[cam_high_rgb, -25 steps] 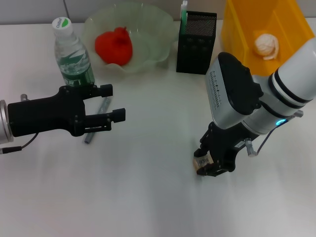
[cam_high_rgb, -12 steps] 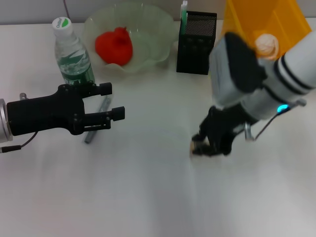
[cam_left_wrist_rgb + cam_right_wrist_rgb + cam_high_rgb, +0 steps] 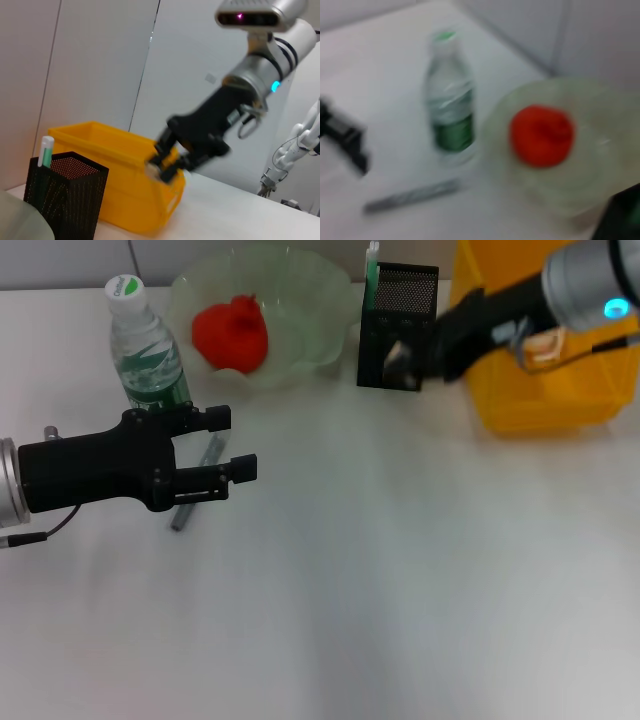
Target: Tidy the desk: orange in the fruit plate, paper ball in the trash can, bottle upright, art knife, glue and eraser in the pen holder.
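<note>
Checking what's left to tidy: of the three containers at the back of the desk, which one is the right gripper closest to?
The black mesh pen holder: the right gripper hangs just in front of it, between the yellow trash can and the fruit plate.

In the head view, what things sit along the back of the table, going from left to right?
Bottle → fruit plate holding the orange → pen holder → yellow trash can.

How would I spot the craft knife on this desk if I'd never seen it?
Start at the upright water bottle at the desk's back left. Just in front lies the art knife, partly under the left gripper. It is the only thin grey stick lying flat.
</note>
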